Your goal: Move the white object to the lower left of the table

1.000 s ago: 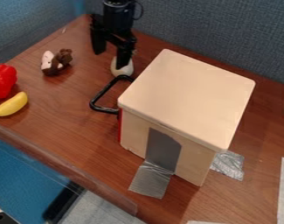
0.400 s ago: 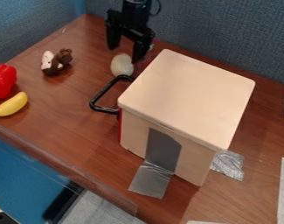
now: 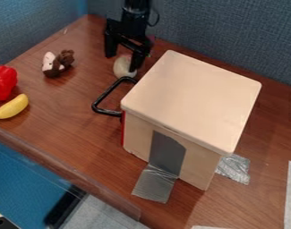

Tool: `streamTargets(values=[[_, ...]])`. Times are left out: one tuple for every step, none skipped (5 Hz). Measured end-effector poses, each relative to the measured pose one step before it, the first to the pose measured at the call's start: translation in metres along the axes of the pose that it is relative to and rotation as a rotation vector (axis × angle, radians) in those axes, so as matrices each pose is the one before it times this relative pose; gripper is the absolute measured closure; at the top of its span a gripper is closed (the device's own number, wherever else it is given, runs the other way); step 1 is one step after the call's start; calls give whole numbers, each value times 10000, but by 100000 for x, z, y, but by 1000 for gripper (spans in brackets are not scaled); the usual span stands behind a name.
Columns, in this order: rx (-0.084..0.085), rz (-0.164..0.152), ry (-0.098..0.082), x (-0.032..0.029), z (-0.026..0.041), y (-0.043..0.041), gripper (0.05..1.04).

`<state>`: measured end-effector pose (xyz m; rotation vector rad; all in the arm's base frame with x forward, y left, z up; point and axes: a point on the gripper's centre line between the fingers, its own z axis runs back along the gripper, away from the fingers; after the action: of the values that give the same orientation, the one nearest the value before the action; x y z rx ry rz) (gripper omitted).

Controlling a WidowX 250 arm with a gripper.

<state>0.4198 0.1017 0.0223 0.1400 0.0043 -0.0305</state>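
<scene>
White object [image 3: 121, 67] is sitting on the brown surface [image 3: 70, 120] behind the left side of the pale box [image 3: 192, 100], just beyond the upper end of the box's black handle [image 3: 100, 96]. Above it, near the box's back left corner, the black gripper [image 3: 121, 63] is hanging with its fingers [image 3: 109, 48] standing wide apart. One finger is overlapping the right side of the white object in the view; whether they are touching, I cannot tell.

The box itself is standing upright, its flat top covering it, so whatever it may be holding inside is hidden. Its left side is showing a strip of red, and its handle is sticking out on that same side. Grey tape [image 3: 153, 185] is running down the box's front onto the surface, while another silvery piece [image 3: 234, 168] is lying beside the box's right side.

Well to the left of the box, a brown-and-white toy [image 3: 57, 64] is resting farthest back, a red pepper [image 3: 2, 83] is lying nearer the front, and a yellow banana [image 3: 11, 107] is lying just in front of the pepper.
</scene>
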Motion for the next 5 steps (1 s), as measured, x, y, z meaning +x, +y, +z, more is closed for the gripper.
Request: streamTargets(values=[[23,191,188,-33,-700,-8,82],[24,-29,375,-94,-1248,22,113],[182,18,-174,313,35,370,195],[-2,-4,-85,53,4,605,196],[-210,-387,-17,-715,113,141,196]])
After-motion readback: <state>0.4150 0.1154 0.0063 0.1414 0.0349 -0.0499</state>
